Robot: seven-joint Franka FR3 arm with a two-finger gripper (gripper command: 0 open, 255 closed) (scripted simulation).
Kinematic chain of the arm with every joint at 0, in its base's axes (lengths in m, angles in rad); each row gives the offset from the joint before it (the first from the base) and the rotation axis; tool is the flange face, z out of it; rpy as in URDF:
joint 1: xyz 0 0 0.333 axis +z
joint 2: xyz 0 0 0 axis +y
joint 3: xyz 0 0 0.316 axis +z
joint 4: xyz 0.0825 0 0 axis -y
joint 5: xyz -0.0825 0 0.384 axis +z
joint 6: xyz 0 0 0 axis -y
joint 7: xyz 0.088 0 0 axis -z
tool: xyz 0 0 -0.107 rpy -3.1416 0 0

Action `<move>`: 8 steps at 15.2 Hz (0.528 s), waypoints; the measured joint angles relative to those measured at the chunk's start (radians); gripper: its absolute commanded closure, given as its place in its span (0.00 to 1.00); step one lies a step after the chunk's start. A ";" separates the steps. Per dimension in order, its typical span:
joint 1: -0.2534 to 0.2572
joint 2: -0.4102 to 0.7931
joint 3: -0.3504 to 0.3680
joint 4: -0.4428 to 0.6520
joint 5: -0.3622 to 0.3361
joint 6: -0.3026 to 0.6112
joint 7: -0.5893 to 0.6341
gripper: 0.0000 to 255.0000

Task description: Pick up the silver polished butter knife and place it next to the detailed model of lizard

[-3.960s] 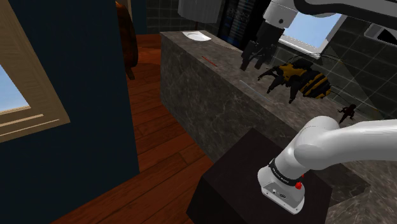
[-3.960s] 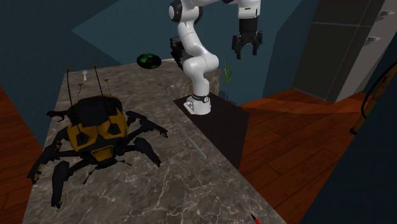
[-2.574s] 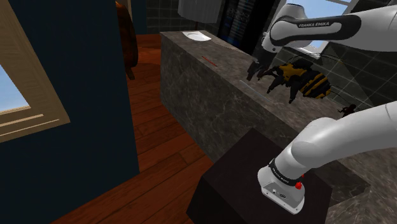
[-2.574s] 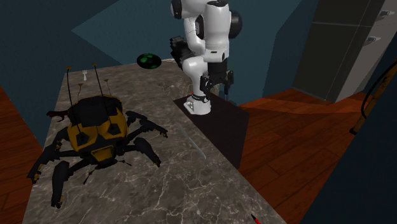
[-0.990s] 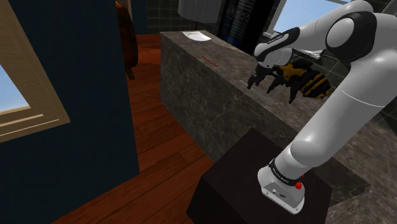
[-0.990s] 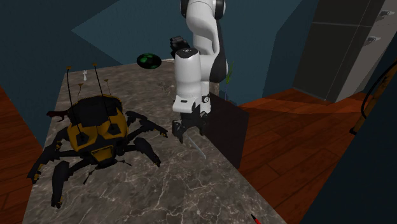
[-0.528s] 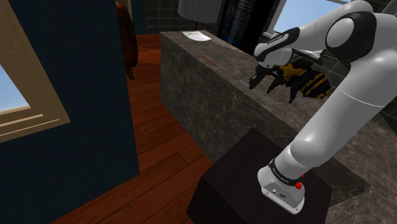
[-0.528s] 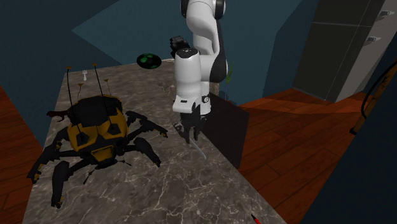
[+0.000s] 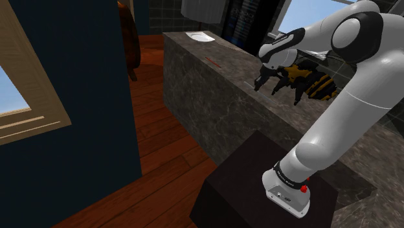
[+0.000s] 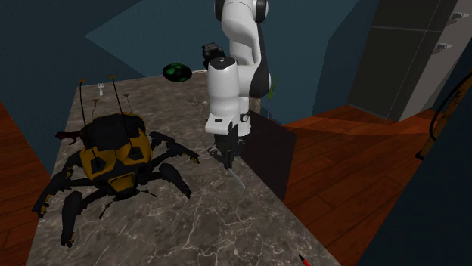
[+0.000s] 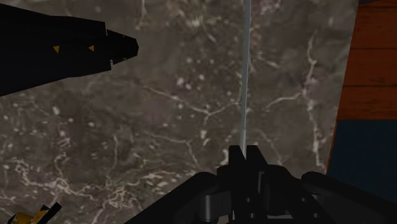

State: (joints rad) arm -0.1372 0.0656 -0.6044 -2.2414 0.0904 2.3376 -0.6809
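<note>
Dark marbled bench [image 10: 227, 227] above a wooden floor, with the claw [image 10: 229, 157] pinched narrow on one end of the butter knife [image 11: 245, 76].
From the black stand [image 9: 259, 175] the white arm climbs to a high elbow at the shoulder view's upper right, then folds down and left, so the wrist points the claw [image 9: 262, 81] straight down at the stone. In the wrist view the two black fingers [image 11: 235, 159] clasp the thin silver blade, which runs away from them flat along the bench. In the second exterior view the butter knife [image 10: 237, 178] lies near the bench's right edge, close to the stand, and a large black-and-yellow beetle model [image 10: 113, 155] sits to its left, one leg reaching near the claw.
</note>
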 measured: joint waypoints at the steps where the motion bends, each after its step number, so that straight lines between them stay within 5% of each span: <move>1: 0.001 -0.006 0.000 0.002 -0.005 -0.007 0.004 1.00; 8: 0.006 -0.064 -0.001 0.037 -0.053 -0.088 0.041 1.00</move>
State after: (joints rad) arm -0.1317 0.0017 -0.6057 -2.2039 0.0371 2.2495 -0.6399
